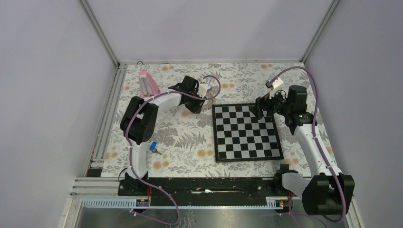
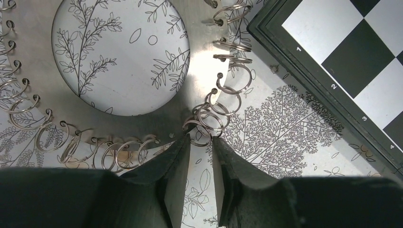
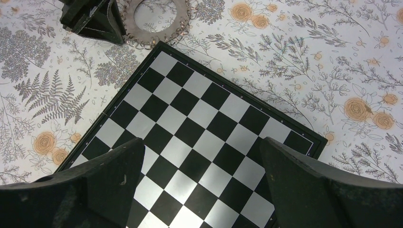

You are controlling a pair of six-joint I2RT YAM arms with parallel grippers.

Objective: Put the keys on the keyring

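Note:
The keyring (image 2: 197, 52) is a flat grey metal ring with several small split rings hung round its edge. It lies on the floral cloth beside the chessboard corner and also shows in the right wrist view (image 3: 157, 39). My left gripper (image 2: 202, 142) is narrowly open, with its fingertips (image 2: 183, 152) at the ring's rim on either side of a cluster of split rings (image 2: 209, 121). The blue-headed key (image 1: 153, 147) lies on the cloth near the left arm's base, far from both grippers. My right gripper (image 3: 202, 147) is wide open and empty above the chessboard.
The chessboard (image 1: 244, 133) lies at centre right, with its corner next to the keyring. A pink object (image 1: 148, 83) stands at the back left. The left gripper (image 3: 92, 19) sits just left of the ring. Walls close in the table on three sides.

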